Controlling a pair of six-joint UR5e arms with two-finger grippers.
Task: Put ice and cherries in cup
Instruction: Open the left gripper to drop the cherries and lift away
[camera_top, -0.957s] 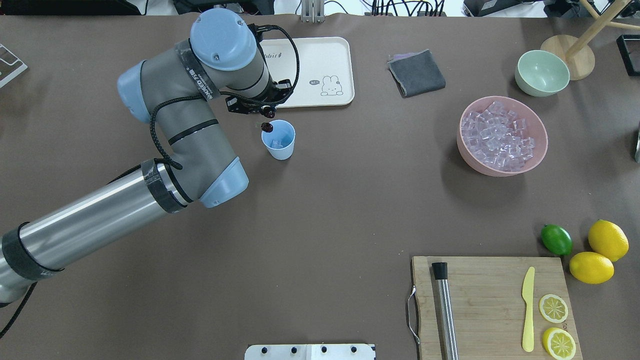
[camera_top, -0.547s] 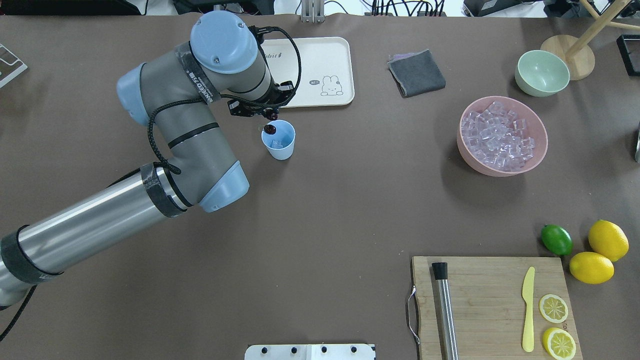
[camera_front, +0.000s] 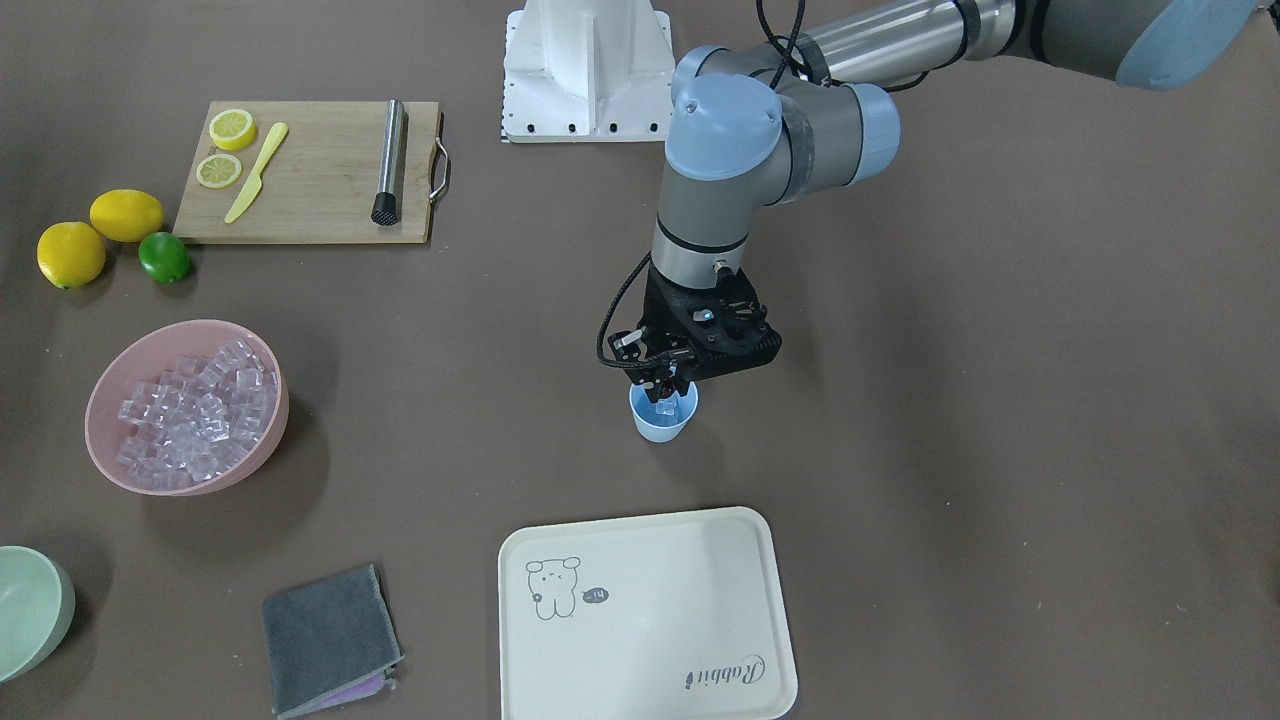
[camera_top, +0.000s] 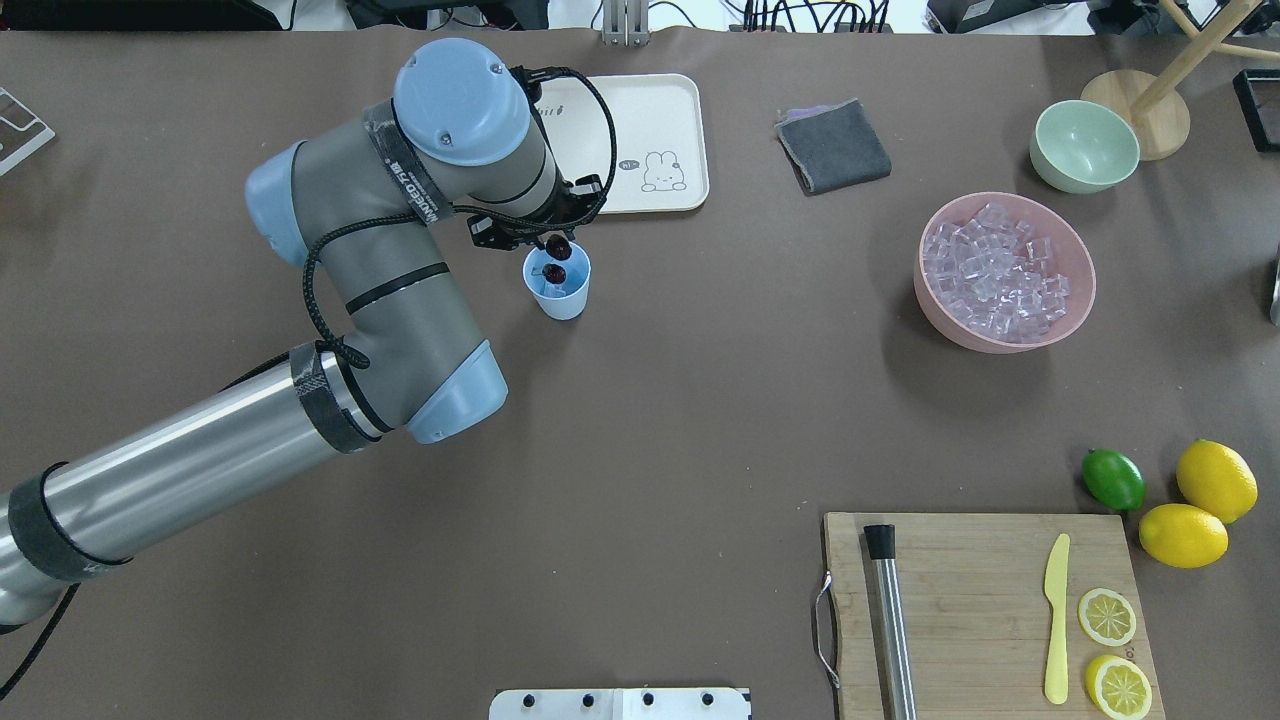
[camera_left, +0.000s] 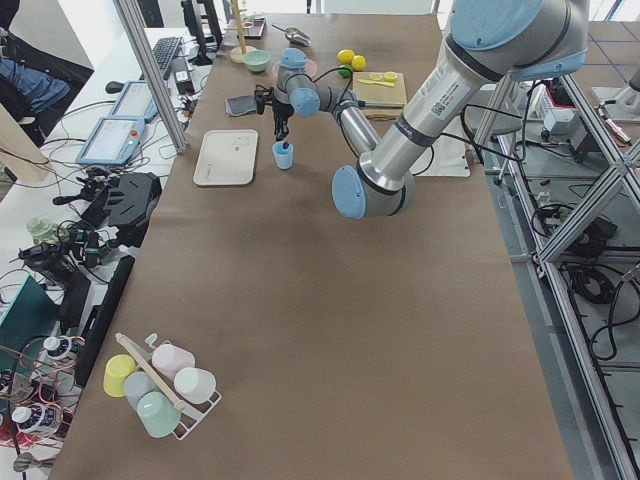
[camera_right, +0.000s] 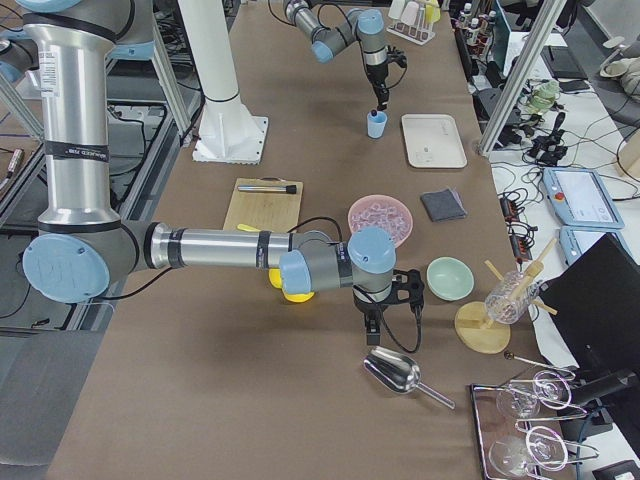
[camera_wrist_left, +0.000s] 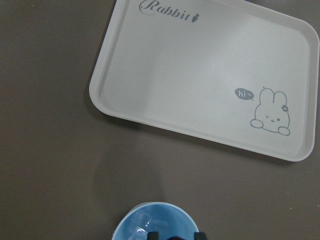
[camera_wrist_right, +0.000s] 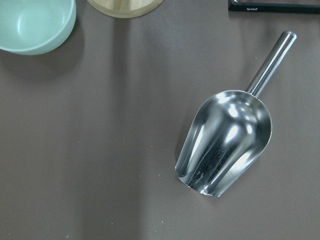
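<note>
The light-blue cup (camera_top: 560, 292) stands just in front of the tray, with an ice cube or two showing inside it (camera_wrist_left: 141, 223). My left gripper (camera_top: 548, 236) hangs over the cup's far rim, starting to open around the stems of the cherries (camera_top: 557, 250), which dangle over the cup's mouth. In the front-facing view the gripper (camera_front: 665, 385) sits right above the cup (camera_front: 662, 422). More ice (camera_top: 1000, 275) is heaped in the pink bowl (camera_top: 1078, 300) at the right. My right gripper (camera_right: 372, 328) shows only in the exterior right view, above a metal scoop; I cannot tell whether it is open or shut.
A cream rabbit tray (camera_top: 645, 130) lies behind the cup. A grey cloth (camera_top: 833, 146), a pale green bowl (camera_top: 1084, 146), a lime (camera_top: 1113, 479), lemons and a cutting board (camera_top: 985, 600) with muddler and knife lie on the right. The metal scoop (camera_wrist_right: 225, 145) lies under the right wrist.
My left gripper has moved right with the cherries, from beside the cup's left rim to over its mouth. Both cherries now show separately.
</note>
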